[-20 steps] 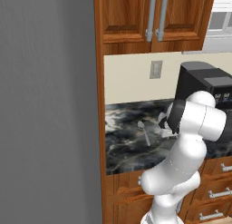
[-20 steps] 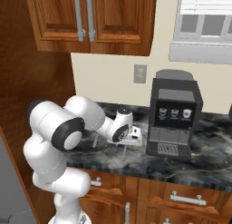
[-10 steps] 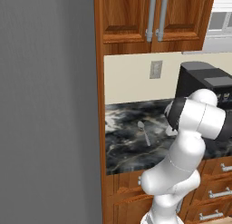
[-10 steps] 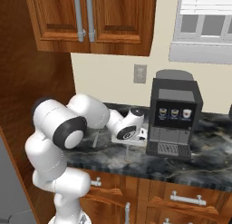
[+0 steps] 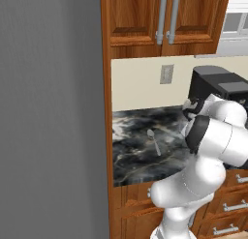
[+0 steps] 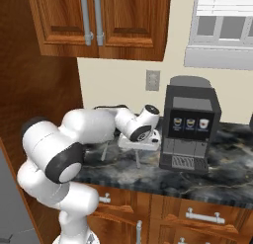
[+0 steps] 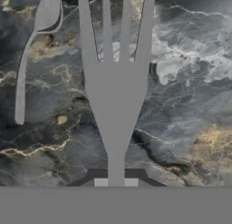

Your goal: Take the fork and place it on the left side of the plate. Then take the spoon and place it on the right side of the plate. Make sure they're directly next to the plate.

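The fork (image 7: 115, 96) stands in the hand view with its tines pointing away, and my gripper (image 7: 116, 182) is shut on its handle. It hangs above the dark marble counter (image 7: 190, 105). In the right base view the fork (image 6: 137, 158) shows as a thin sliver below the gripper (image 6: 140, 143). The spoon (image 7: 27, 69) lies flat on the counter to the fork's left, bowl away from me; in the left base view the spoon (image 5: 154, 141) rests mid-counter. The plate is out of view.
A black coffee machine (image 6: 190, 129) stands on the counter just right of the hand, also seen as the coffee machine (image 5: 218, 85) behind the arm. Wooden cupboards (image 6: 99, 20) hang overhead. A tall grey panel (image 5: 51, 112) bounds the counter's left end.
The gripper shut on the fork's handle and rose from the counter with it. The spoon has stayed where it lay.
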You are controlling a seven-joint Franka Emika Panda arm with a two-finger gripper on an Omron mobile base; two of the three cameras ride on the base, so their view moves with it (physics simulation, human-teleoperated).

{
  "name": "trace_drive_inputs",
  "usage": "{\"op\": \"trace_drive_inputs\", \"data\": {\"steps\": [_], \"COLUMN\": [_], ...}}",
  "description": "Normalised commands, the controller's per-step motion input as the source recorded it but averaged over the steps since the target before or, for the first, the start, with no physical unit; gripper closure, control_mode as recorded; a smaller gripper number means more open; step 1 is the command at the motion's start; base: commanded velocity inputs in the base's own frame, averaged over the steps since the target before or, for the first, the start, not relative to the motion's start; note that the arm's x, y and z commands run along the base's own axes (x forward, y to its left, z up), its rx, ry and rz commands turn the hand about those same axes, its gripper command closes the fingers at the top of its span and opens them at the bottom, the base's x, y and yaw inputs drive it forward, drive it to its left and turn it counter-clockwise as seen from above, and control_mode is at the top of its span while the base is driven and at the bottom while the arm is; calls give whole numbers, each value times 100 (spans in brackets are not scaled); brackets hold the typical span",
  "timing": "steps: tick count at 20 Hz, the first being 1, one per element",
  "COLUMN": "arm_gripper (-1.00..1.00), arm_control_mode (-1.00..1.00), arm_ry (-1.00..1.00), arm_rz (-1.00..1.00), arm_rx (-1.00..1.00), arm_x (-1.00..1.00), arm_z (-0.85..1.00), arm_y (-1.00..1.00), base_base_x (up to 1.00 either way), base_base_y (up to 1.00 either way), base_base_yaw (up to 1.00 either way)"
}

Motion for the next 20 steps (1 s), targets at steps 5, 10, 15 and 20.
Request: {"op": "trace_drive_inputs", "data": {"steps": [5, 10, 15, 20], "arm_gripper": [100, 100, 100, 100], "arm_control_mode": [-100, -100, -100, -100], "arm_ry": [0, 0, 0, -2], "arm_rz": [0, -4, -8, -4], "arm_rx": [-3, -4, -4, -9], "arm_x": [-64, -91, -66, -10], "arm_z": [92, 64, 48, 31], "arm_y": [46, 52, 55, 32], "base_base_x": [0, 0, 0, 0], "base_base_y": [0, 0, 0, 0], "base_base_yaw": [0, 0, 0, 0]}}
